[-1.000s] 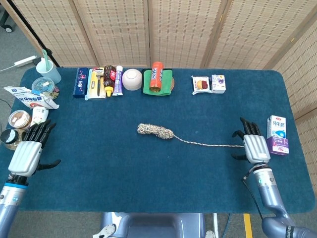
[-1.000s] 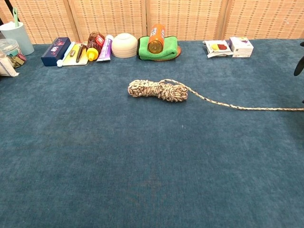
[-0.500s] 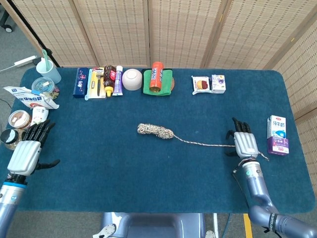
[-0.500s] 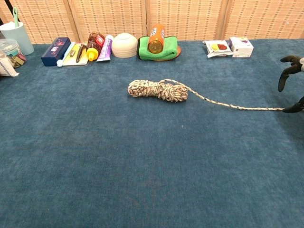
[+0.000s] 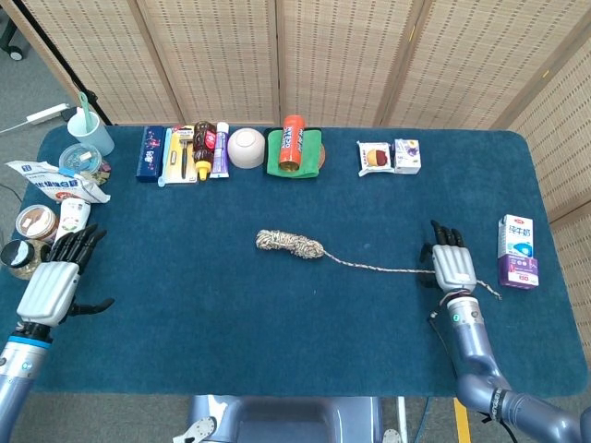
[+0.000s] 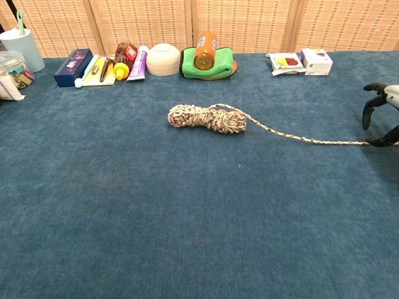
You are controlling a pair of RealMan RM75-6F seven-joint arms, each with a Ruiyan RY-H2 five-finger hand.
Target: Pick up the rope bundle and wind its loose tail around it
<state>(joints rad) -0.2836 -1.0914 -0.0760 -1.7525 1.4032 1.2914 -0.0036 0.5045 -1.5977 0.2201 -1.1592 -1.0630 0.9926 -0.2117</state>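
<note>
The head view looks steeply down from above the near edge, taking in the whole blue table (image 5: 185, 305), both arms and the screens behind. The chest view sits low and close, facing across the cloth toward the far row. Both share the rope bundle (image 5: 289, 244) and that far row.

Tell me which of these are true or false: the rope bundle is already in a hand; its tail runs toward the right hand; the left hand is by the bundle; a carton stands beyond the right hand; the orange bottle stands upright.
1. Bundle held: false, it lies on the table.
2. Tail runs toward the right hand: true.
3. Left hand by the bundle: false, it is at the table's far-left edge.
4. Carton beyond the right hand: true.
5. Bottle upright: false, it lies on a green cloth.
</note>
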